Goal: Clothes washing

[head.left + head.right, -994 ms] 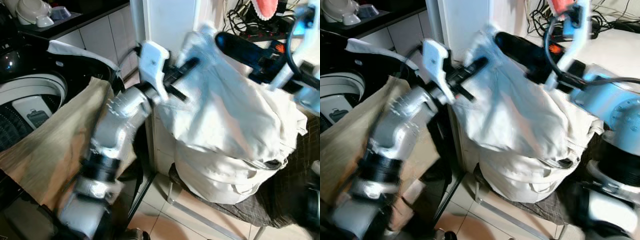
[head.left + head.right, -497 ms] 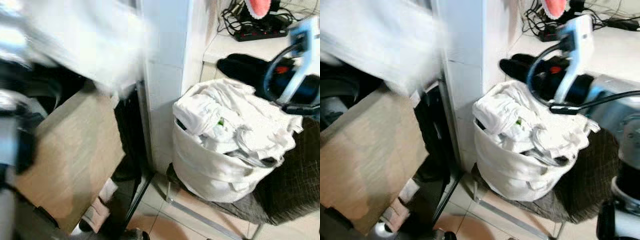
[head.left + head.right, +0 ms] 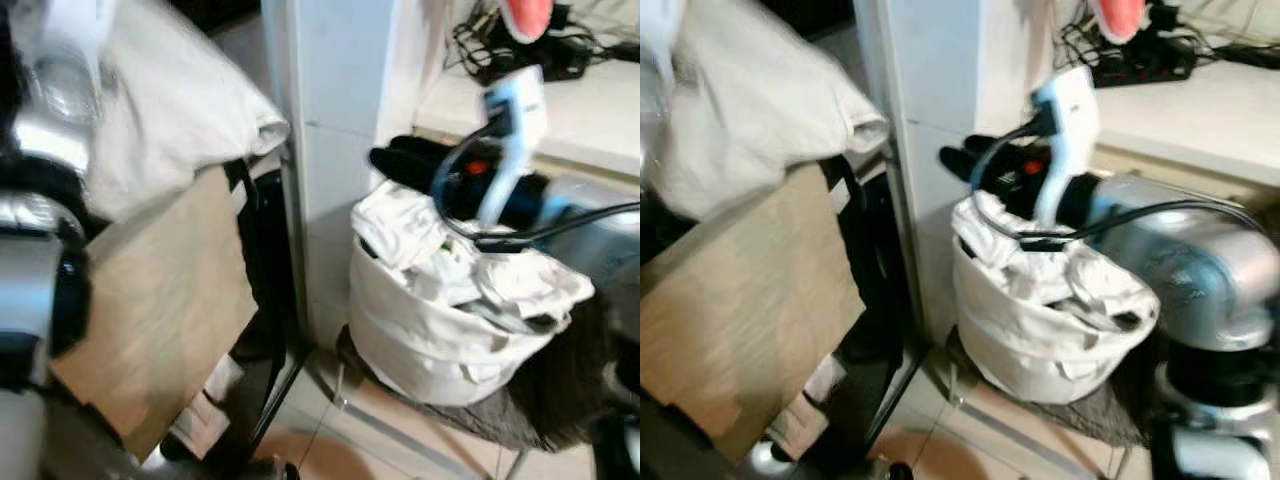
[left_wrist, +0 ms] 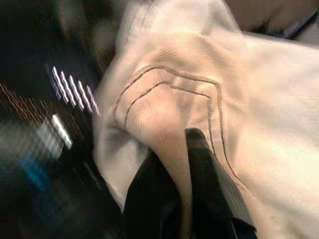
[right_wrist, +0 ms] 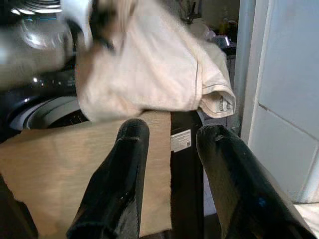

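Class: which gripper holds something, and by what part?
The left gripper pinches a fold of the white garment; the right gripper is open, holding nothing.

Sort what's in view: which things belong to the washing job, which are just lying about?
Job:
- white garment, pinched in the left pincer, over the washer side
- white laundry bag, full of clothes
- right pincer, open, holding nothing

Lying about:
- tan cardboard sheet by the washer
- power strip with cables on the counter
- pink item
- dark mat under the bag
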Tool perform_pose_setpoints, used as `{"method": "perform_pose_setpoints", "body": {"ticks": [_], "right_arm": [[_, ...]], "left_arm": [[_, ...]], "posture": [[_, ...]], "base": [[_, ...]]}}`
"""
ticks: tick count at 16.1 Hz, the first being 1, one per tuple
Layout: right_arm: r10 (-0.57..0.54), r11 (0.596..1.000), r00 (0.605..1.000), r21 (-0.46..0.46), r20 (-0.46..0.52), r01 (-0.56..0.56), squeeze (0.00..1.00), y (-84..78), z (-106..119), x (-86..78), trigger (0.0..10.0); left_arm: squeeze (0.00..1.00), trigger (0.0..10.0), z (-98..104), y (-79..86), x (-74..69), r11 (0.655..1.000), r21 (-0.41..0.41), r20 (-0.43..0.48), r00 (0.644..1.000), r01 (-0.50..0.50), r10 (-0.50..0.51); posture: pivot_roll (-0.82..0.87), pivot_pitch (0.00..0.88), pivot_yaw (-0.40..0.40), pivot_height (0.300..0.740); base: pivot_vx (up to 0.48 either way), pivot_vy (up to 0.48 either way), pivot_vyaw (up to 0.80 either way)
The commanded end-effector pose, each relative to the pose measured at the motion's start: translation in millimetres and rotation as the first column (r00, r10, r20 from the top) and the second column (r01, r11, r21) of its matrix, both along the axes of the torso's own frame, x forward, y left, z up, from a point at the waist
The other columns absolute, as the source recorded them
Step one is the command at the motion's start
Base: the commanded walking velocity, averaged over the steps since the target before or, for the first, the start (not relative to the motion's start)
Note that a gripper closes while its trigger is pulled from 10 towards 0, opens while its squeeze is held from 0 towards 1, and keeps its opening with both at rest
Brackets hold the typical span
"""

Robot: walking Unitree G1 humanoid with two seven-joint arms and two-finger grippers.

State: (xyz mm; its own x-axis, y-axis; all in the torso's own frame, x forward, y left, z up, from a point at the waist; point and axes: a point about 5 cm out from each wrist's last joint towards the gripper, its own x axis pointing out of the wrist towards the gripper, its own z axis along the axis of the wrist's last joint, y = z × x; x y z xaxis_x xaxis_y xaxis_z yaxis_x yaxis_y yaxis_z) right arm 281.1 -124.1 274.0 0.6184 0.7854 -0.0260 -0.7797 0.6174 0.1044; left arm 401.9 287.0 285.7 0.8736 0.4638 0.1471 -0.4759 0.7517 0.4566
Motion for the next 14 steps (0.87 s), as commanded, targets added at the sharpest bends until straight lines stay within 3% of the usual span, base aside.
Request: {"method": "perform_pose_setpoints", "body": {"ticks": [1,2,3,4,5,6,7,8,9,10,12,14], "right_arm": [[0.013,1.000,1.000,-0.009,0.024,-0.012,0.00,5.6,1.1,-4.4,10.0],[0.016,1.000,1.000,-0.008,0.024,-0.015,0.00,6.6,0.7,-5.1,10.0],[0.020,1.000,1.000,-0.009,0.024,-0.020,0.00,8.4,0.0,-6.3,10.0],[0.006,1.000,1.000,-0.007,0.027,-0.006,0.00,7.8,0.6,-5.7,10.0],[-0.015,1.000,0.999,-0.007,0.033,0.015,0.00,5.6,1.7,-4.2,10.0],[-0.030,1.000,0.999,-0.002,0.036,0.030,0.00,4.1,2.6,-3.2,10.0],[-0.046,0.999,0.998,0.006,0.040,0.046,0.00,3.0,3.7,-1.9,10.0],[-0.051,0.999,0.998,0.009,0.042,0.051,0.00,3.0,4.2,-1.0,10.0],[-0.048,0.999,0.998,0.010,0.042,0.048,0.00,3.4,4.2,-0.9,10.0],[-0.042,0.999,0.998,0.010,0.042,0.042,0.00,4.3,4.1,-1.0,10.0],[-0.029,1.000,0.999,0.010,0.041,0.028,0.00,6.8,3.9,-0.8,10.0],[-0.005,1.000,0.999,0.008,0.033,0.004,0.00,9.4,2.9,-2.0,10.0]], "left_arm": [[0.00,0.0,-14.5,7.3,-3.1,0.983,-0.174,0.005,0.999,-0.051,0.053],[0.00,0.0,-18.8,8.3,-4.0,0.982,-0.175,-0.001,0.998,-0.067,0.067],[0.00,0.0,-30.3,8.6,-5.2,0.957,-0.280,0.008,0.996,-0.078,0.083],[0.00,0.0,-28.9,9.9,-6.0,0.977,-0.190,0.005,0.995,-0.094,0.097],[0.00,0.0,-13.3,12.7,-7.4,0.992,-0.005,0.049,0.991,-0.125,0.125],[0.00,0.0,2.8,15.9,-9.5,0.983,0.089,0.112,0.982,-0.162,0.152],[0.00,0.0,34.1,19.7,-15.1,0.949,0.208,0.252,0.951,-0.237,0.182],[0.00,0.0,79.6,23.8,-27.6,0.879,0.311,0.444,0.873,-0.361,0.201],[0.00,0.0,96.3,26.8,-34.1,0.853,0.323,0.505,0.837,-0.410,0.211],[0.00,0.0,107.7,30.4,-40.1,0.829,0.327,0.549,0.805,-0.453,0.224],[0.00,0.0,118.1,38.5,-47.5,0.785,0.356,0.565,0.786,-0.507,0.251],[0.00,0.0,113.1,44.8,-48.5,0.749,0.392,0.536,0.795,-0.534,0.286]], "posture": [[-0.10,0.000,0.083,0.740],[-0.10,0.000,0.085,0.740],[-0.11,0.000,0.087,0.740],[-0.11,0.000,0.088,0.740],[-0.11,0.000,0.088,0.740],[-0.11,0.000,0.082,0.740],[-0.10,0.000,0.083,0.740],[-0.10,0.000,0.081,0.740],[-0.10,0.000,0.081,0.740],[-0.10,0.000,0.081,0.740],[-0.09,0.000,0.074,0.740],[-0.08,0.000,0.069,0.740]], "base": [[0.000,0.000,0.00],[0.000,0.000,0.00],[0.000,0.000,0.00],[0.000,0.000,0.00],[0.000,0.000,0.00],[0.000,0.000,0.00],[0.000,0.000,0.00],[0.000,0.000,0.00],[0.000,0.000,0.00],[0.000,0.000,0.00],[0.000,0.000,0.00],[0.000,0.000,0.00]]}}
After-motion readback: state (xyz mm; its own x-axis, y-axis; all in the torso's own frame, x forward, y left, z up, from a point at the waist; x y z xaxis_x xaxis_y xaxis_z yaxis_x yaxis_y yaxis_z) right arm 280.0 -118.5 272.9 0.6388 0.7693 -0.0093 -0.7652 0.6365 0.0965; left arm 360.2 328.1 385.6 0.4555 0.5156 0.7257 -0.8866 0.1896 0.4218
